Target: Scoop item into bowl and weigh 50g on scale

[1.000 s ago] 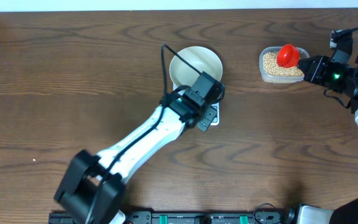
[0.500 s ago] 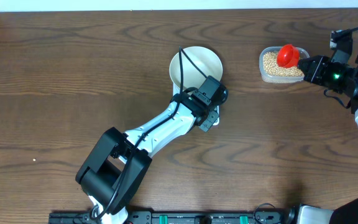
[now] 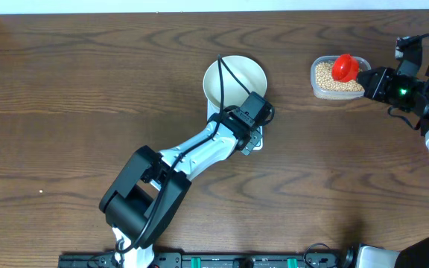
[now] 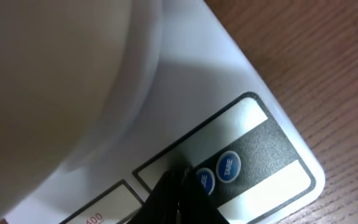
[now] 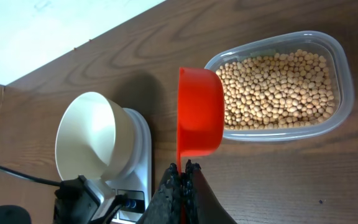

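Observation:
The white bowl point(image 3: 234, 78) sits on the white scale point(image 3: 253, 143) at the table's middle; both also show in the right wrist view, bowl point(image 5: 92, 140) and scale point(image 5: 140, 168). My left gripper point(image 3: 258, 128) is shut, its tips point(image 4: 180, 180) pressed on the scale's panel point(image 4: 260, 146) beside two blue buttons point(image 4: 227, 167). My right gripper point(image 5: 183, 171) is shut on the handle of a red scoop point(image 5: 200, 118), held beside a clear tub point(image 5: 344, 81) of tan beans point(image 5: 278, 87). From overhead the scoop point(image 3: 344, 66) hangs over the tub point(image 3: 317, 68).
Dark wood table point(image 3: 65, 112) all round. A black cable point(image 3: 227, 78) arcs from the left arm over the bowl. A white wall edge runs along the table's far side point(image 3: 199, 6).
The left arm's base links have swung further right and forward. Its gripper has come down onto the scale's front panel. The right arm and scoop have not moved.

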Available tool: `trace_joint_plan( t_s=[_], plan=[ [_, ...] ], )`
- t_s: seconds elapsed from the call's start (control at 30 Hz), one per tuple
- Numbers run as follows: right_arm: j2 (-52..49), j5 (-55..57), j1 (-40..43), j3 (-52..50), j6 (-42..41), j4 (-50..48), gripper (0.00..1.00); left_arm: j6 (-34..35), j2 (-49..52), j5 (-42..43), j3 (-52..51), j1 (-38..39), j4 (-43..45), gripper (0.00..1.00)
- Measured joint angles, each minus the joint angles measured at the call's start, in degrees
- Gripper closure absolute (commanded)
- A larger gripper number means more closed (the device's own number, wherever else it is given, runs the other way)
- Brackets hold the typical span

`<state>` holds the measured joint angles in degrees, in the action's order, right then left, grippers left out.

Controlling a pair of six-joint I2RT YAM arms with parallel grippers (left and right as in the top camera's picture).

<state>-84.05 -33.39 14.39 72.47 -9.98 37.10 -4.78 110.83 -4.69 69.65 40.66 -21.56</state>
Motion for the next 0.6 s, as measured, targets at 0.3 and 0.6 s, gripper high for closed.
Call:
trace_joint_plan(
  t_s=[0.3, 0.6],
  plan=[
    [0.0, 0.0, 0.0, 0.0, 0.0, 0.0, 0.99, 0.0, 0.0, 0.0, 0.0, -0.5, 0.0, 0.93],
    [0.0, 0.0, 0.0, 0.0, 0.0, 0.2, 0.99, 0.0, -0.4, 0.0, 0.0, -0.9, -0.2, 0.93]
  ],
)
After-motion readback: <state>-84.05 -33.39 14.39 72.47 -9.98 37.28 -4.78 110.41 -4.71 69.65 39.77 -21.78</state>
